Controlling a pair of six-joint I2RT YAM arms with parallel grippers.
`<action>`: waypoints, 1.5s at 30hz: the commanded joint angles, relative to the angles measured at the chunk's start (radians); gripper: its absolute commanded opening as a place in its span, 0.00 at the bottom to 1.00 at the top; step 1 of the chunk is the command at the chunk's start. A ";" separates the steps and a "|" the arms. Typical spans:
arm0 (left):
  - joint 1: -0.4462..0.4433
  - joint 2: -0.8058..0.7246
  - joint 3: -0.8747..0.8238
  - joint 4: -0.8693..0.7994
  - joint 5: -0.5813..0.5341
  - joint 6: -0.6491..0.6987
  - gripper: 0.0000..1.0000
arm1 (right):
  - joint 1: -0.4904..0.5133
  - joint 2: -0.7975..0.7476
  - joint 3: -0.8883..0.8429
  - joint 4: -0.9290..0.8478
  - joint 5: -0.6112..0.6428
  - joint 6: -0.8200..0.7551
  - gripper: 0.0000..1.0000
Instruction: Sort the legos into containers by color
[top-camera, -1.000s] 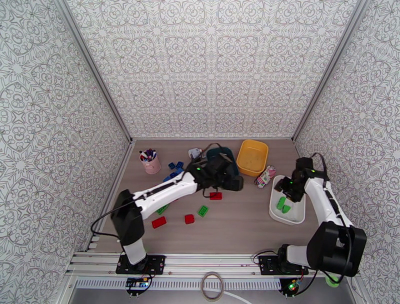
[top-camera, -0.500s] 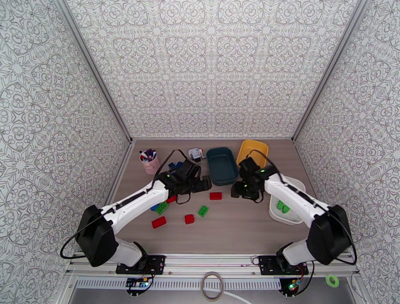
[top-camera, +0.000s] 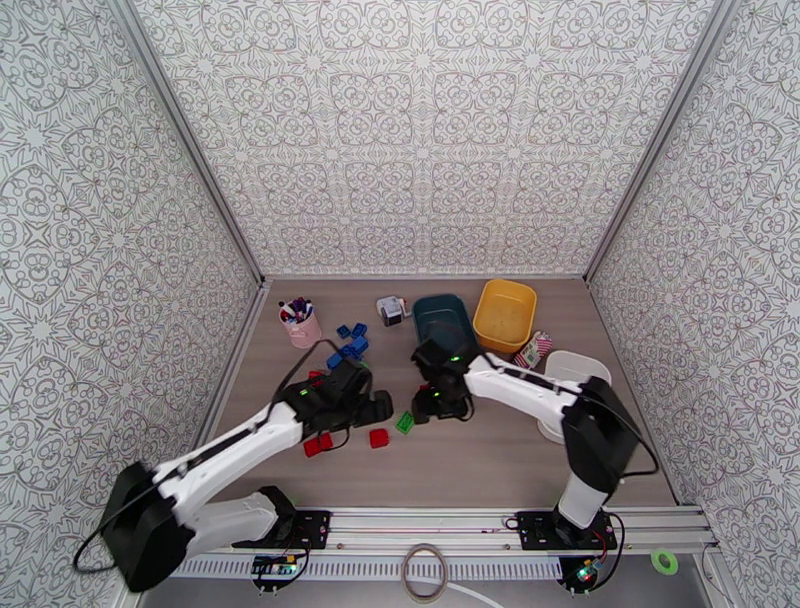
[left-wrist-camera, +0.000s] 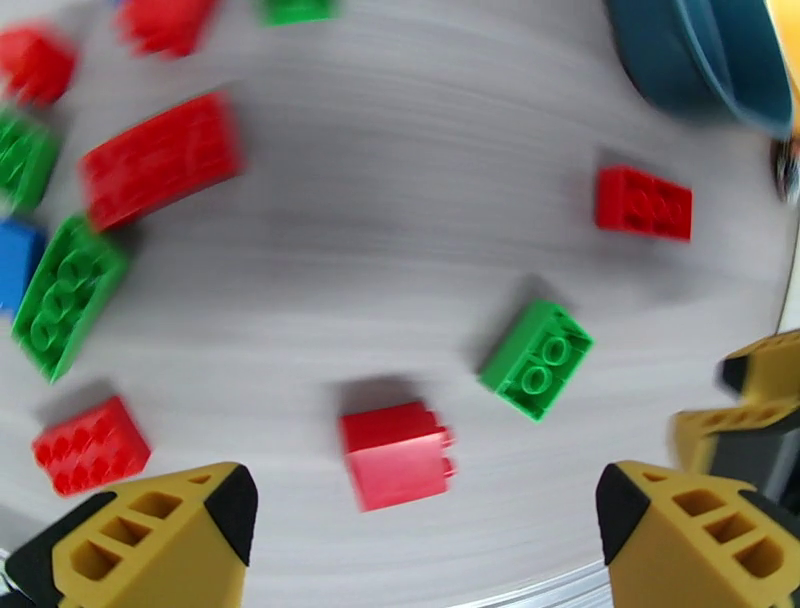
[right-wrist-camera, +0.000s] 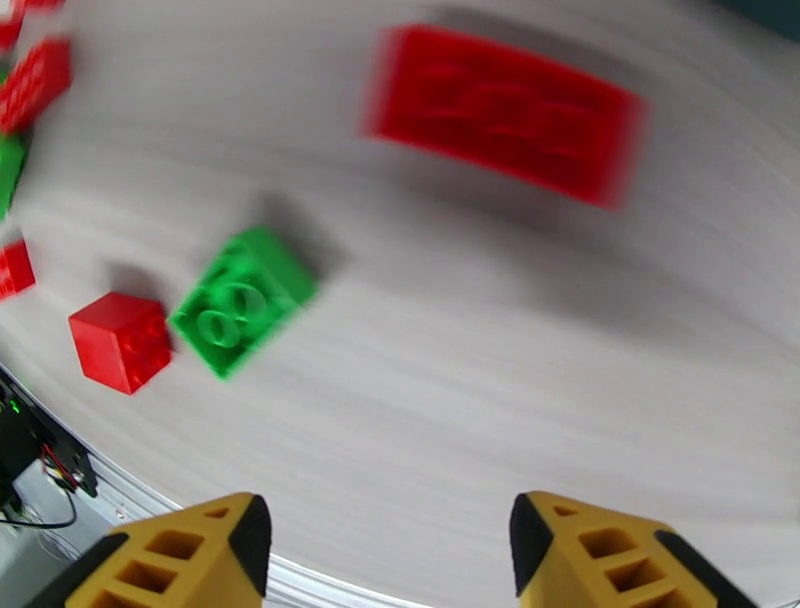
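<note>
- Lying nearest on the grey wood-grain table (top-camera: 500, 462): two small red studded plastic bricks (top-camera: 318, 445), a red cube-shaped brick (top-camera: 379, 437) and, just right of it, a green square brick (top-camera: 405, 422). All are loose and unsorted.
- Left gripper (left-wrist-camera: 425, 505): yellow fingers spread wide with nothing between them. It hangs above the table, with the red cube-shaped brick just ahead.
- Right gripper (right-wrist-camera: 388, 525): jaws apart and empty, over bare table right of the green square brick. A long red brick (right-wrist-camera: 505, 110) lies beyond it.
- Further red and green bricks sit by the left arm, partly covered, so the count is unclear.
- White rounded plastic tub (top-camera: 572, 366), right side: largely behind the right arm, so its contents cannot be told.
- Blue studded bricks (top-camera: 348, 345), a cluster left of centre and farther back: on the table, untouched.
- Dark teal rectangular tub (top-camera: 440, 312), far centre: the interior is too dark to read.
- Yellow rectangular tub (top-camera: 505, 315), far, right of the teal one: no brick is seen inside.
- Status, as a judgement: early stage. All three colours remain on the table, and most of the sorting is left.
</note>
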 joint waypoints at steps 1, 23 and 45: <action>0.040 -0.108 -0.054 -0.007 0.004 -0.101 0.95 | 0.058 0.075 0.066 -0.030 0.057 -0.048 0.71; 0.138 -0.214 -0.075 -0.079 0.026 -0.105 0.95 | 0.068 0.316 0.246 -0.087 0.179 -0.091 0.75; 0.108 -0.083 -0.045 0.043 0.090 -0.099 0.96 | 0.002 0.296 0.285 -0.069 0.090 -0.069 0.48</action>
